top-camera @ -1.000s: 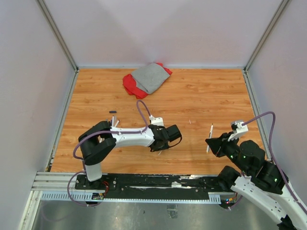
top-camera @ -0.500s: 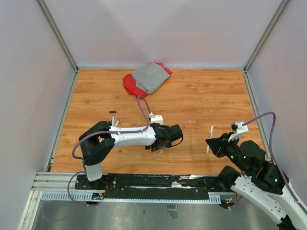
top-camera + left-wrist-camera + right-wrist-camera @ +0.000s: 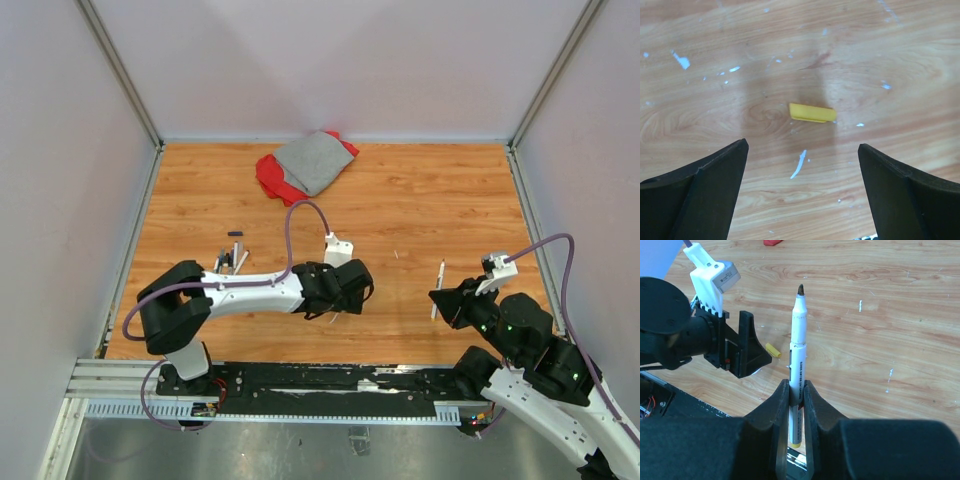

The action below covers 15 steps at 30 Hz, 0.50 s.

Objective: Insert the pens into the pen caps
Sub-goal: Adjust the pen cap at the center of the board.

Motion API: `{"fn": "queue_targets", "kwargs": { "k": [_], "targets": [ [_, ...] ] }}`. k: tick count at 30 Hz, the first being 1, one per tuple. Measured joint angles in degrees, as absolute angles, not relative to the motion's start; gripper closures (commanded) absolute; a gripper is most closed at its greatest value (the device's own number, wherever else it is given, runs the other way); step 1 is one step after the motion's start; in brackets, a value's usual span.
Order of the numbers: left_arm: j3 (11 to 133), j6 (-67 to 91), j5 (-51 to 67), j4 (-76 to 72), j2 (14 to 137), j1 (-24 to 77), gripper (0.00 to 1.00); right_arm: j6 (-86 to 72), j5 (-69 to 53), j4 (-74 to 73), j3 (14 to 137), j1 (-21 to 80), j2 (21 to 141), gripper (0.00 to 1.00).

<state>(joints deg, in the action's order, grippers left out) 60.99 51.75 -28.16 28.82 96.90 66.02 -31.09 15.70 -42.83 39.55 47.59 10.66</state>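
A yellow pen cap [image 3: 812, 113] lies flat on the wooden table, just ahead of my left gripper [image 3: 802, 145], whose jaws stand wide open and empty above the table. From above, the left gripper [image 3: 335, 303] sits low near the table's front middle. My right gripper [image 3: 796, 385] is shut on a white pen [image 3: 799, 335] with a yellow rear end; its dark bare tip points away from the gripper. In the top view that pen [image 3: 439, 275] hangs over the right side. The right wrist view shows the cap [image 3: 773, 350] beside the left fingers [image 3: 747, 352]. More pens [image 3: 232, 258] and a black cap [image 3: 235, 234] lie at the left.
A grey and red cloth [image 3: 305, 163] is bunched at the back of the table. White walls close in the table on three sides. Small white scraps [image 3: 799, 165] dot the wood near the yellow cap.
My left gripper has opened wide and its arm has risen a little, uncovering the pens at the left. The right arm and its pen have stayed still.
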Motion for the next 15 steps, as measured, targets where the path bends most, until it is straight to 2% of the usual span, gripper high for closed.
{"fn": "queue_targets", "kwargs": {
  "k": [6,15],
  "targets": [
    [59.88,40.8,-22.72,22.46,94.43,64.31,0.11,-31.09,15.68,-42.83,39.55,47.59,10.85,0.93],
    [60.66,34.65,-20.25,22.26,99.42,63.48,0.17,-31.09,15.68,-42.81,39.55,47.59,11.09,0.93]
  ]
}}
